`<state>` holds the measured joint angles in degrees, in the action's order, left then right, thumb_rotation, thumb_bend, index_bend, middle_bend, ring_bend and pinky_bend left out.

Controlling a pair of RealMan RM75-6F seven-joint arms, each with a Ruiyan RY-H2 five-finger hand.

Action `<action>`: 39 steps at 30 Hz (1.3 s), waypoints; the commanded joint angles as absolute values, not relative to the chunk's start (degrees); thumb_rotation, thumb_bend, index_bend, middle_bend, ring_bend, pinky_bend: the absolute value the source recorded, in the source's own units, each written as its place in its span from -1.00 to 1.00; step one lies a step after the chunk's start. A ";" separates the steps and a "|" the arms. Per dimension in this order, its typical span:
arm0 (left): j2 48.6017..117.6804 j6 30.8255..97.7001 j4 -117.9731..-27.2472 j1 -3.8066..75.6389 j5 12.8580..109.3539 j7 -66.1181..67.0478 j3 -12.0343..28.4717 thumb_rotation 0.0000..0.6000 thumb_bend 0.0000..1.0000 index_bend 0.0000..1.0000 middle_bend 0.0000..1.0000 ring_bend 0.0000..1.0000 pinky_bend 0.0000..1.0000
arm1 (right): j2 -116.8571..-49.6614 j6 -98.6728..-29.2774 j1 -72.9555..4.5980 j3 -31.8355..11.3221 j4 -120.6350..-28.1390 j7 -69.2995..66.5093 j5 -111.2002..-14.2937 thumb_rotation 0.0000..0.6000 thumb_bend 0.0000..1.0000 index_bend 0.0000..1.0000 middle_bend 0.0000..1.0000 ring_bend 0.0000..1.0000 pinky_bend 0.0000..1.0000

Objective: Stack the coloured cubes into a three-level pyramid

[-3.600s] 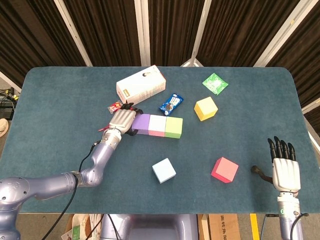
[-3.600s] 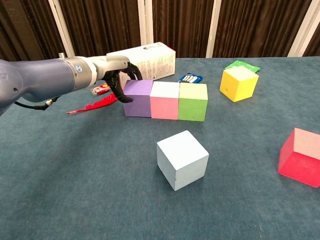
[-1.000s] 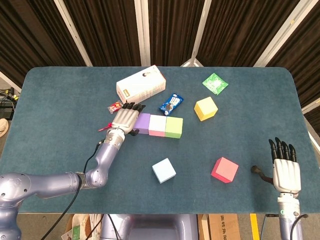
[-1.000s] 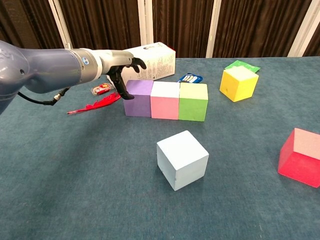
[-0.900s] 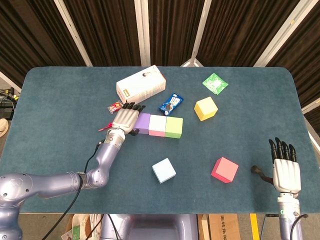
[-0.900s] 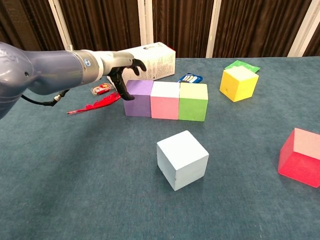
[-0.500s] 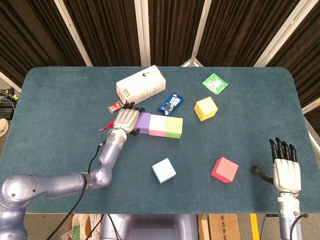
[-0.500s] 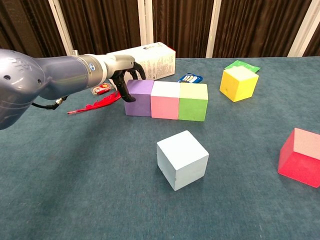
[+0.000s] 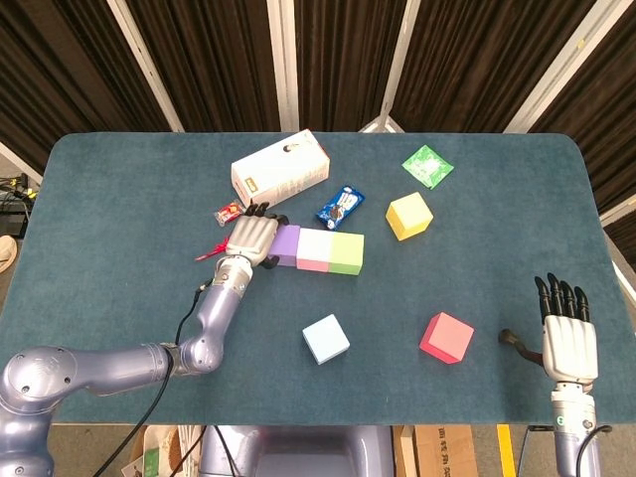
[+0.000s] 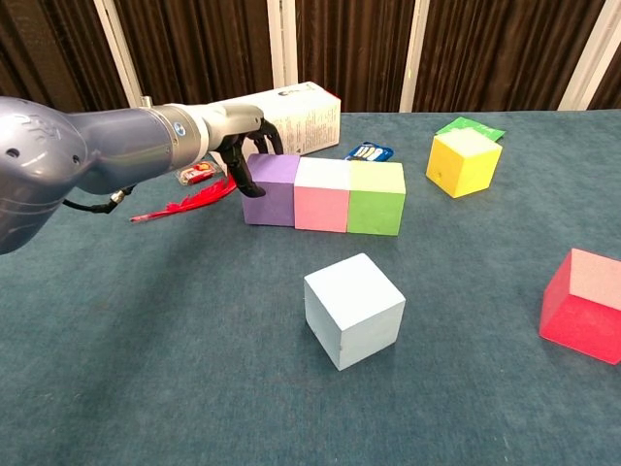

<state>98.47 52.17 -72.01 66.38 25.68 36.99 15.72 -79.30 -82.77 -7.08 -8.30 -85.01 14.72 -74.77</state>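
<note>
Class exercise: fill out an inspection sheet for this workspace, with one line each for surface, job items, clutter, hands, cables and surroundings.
Surface: teal felt table, flat.
Job items: purple cube, pink cube and green cube sit touching in a row; light blue cube, red cube and yellow cube stand apart, unstacked.
Clutter: white carton, blue snack packet, green sachet, small red wrapper, red feather.
Hands: left hand rests against the purple cube's outer side; right hand is open, fingers apart, holding nothing.
Cables: black cable runs along the left arm.
Surroundings: dark curtains with white poles behind the table.
</note>
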 commanded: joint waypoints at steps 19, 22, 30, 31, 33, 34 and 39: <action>96.72 53.22 -74.99 65.32 26.42 37.95 15.52 1.00 -0.24 -0.49 -0.49 -1.00 -1.00 | -79.37 -83.20 -6.90 -8.37 -85.45 14.86 -74.75 1.00 -0.80 -1.00 -1.00 -1.00 -1.00; 96.76 53.32 -74.95 65.17 26.47 38.16 15.25 1.00 -0.24 -0.49 -0.49 -1.00 -1.00 | -79.37 -83.18 -6.91 -8.40 -85.47 14.89 -74.71 1.00 -0.80 -1.00 -1.00 -1.00 -1.00; 97.29 53.14 -74.41 65.04 26.65 38.17 15.19 1.00 -0.24 -0.51 -0.51 -1.00 -1.00 | -79.48 -83.12 -6.94 -8.38 -85.45 15.06 -74.66 1.00 -0.80 -1.00 -1.00 -1.00 -1.00; 97.34 53.08 -74.42 65.04 26.70 38.10 15.23 1.00 -0.24 -0.51 -0.51 -1.00 -1.00 | -79.48 -83.12 -6.94 -8.39 -85.45 15.08 -74.64 1.00 -0.80 -1.00 -1.00 -1.00 -1.00; 97.42 52.98 -74.39 65.02 26.91 38.06 15.20 1.00 -0.24 -0.51 -0.52 -1.00 -1.00 | -79.50 -83.11 -6.95 -8.41 -85.45 15.12 -74.59 1.00 -0.80 -1.00 -1.00 -1.00 -1.00; 97.45 52.99 -74.37 65.01 26.96 38.08 15.18 1.00 -0.24 -0.51 -0.52 -1.00 -1.00 | -79.50 -83.09 -6.95 -8.40 -85.44 15.11 -74.59 1.00 -0.80 -1.00 -1.00 -1.00 -1.00; 97.65 53.26 -74.24 64.98 26.80 38.45 15.15 1.00 -0.24 -0.51 -0.52 -1.00 -1.00 | -79.55 -83.04 -6.98 -8.38 -85.40 15.17 -74.57 1.00 -0.80 -1.00 -1.00 -1.00 -1.00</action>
<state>97.61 53.20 -74.26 64.99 26.81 38.43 15.13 -79.55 -83.04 -6.98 -8.38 -85.40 15.17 -74.58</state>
